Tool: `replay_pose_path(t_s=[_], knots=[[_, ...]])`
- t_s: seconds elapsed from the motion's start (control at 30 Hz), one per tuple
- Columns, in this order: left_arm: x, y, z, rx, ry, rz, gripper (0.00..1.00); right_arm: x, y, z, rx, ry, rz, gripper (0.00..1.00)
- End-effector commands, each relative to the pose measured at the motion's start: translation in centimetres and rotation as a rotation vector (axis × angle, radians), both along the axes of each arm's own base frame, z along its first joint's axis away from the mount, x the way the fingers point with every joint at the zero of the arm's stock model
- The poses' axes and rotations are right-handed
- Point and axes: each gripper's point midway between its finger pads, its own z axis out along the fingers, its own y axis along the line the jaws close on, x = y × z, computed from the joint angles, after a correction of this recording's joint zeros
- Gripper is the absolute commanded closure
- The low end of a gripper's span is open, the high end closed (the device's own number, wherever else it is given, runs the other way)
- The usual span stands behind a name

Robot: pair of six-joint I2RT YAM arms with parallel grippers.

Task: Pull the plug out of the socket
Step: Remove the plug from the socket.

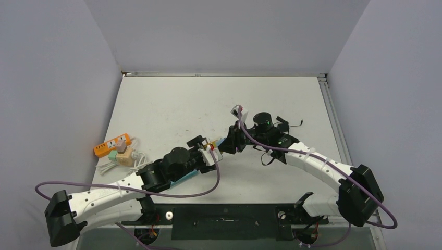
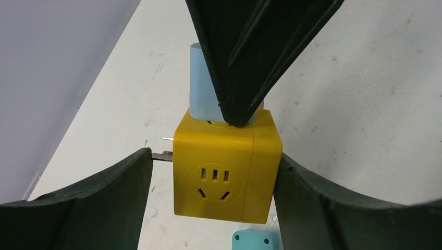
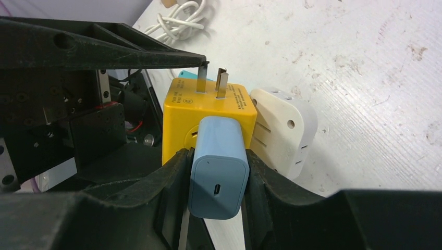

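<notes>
A yellow cube socket (image 2: pixel 224 177) hangs just above the table between the two arms, its metal prongs (image 3: pixel 221 83) sticking out of one side. My left gripper (image 2: pixel 213 156) is shut on it, one finger against the prongs and the other on the opposite face. A light blue plug (image 3: pixel 218 166) sits in another face of the socket (image 3: pixel 180 112), its body close against it. My right gripper (image 3: pixel 219 153) is shut on the plug's two sides. From above, socket (image 1: pixel 210 144) and plug (image 1: pixel 221 141) lie between the left gripper (image 1: pixel 207 149) and right gripper (image 1: pixel 230 143).
A white adapter (image 3: pixel 284 127) lies on the table right beside the socket, and a teal block (image 2: pixel 255 240) lies under it. At the left edge sit an orange power strip (image 1: pixel 112 145), small adapters (image 1: pixel 125 158) and a coiled white cable (image 3: pixel 182 15).
</notes>
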Motion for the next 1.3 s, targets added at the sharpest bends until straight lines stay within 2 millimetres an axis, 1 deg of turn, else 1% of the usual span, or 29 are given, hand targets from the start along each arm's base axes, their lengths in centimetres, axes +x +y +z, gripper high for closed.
replay_pose_path(t_s=[0.0, 0.13, 0.33, 0.47, 0.6, 0.7, 0.87, 0.93, 1.03, 1.17, 1.27], knots=[[-1.0, -1.2, 4.4, -0.159, -0.040, -0.073, 1.00, -2.8, 1.1, 7.9, 0.200, -0.144, 0.163, 0.95], [-1.8, -1.2, 5.4, -0.204, -0.042, -0.103, 1.00, -4.1, 0.6, 9.0, 0.222, -0.148, 0.217, 0.95], [-2.9, -1.4, 6.5, -0.243, -0.040, -0.159, 1.00, -5.9, 0.3, 9.4, 0.249, -0.108, 0.305, 0.95], [-3.4, -1.3, 6.8, -0.257, -0.044, -0.173, 1.00, -6.2, 0.2, 9.6, 0.250, -0.091, 0.316, 0.95], [-3.5, -1.3, 6.8, -0.259, -0.044, -0.177, 1.00, -6.3, -0.1, 10.2, 0.266, -0.080, 0.316, 0.95], [-3.4, -1.3, 6.9, -0.259, -0.044, -0.170, 1.00, -5.5, 0.0, 10.5, 0.265, -0.069, 0.262, 0.95], [-2.3, -0.9, 6.4, -0.230, -0.034, -0.100, 1.00, -1.6, -0.4, 10.2, 0.150, -0.032, 0.019, 0.95], [-2.0, -0.9, 6.1, -0.216, -0.027, -0.081, 1.00, -0.5, -0.5, 10.0, 0.116, -0.017, -0.049, 0.95], [-1.6, -0.8, 5.9, -0.212, -0.016, -0.055, 1.00, 0.6, -0.5, 9.7, 0.060, -0.001, -0.118, 0.95], [-1.4, -0.7, 6.0, -0.220, -0.010, -0.038, 1.00, 1.2, -0.3, 9.1, 0.003, 0.011, -0.149, 0.95], [-1.8, -0.9, 6.4, -0.248, 0.001, -0.059, 1.00, 0.2, 0.3, 9.9, 0.054, -0.001, -0.074, 0.95]])
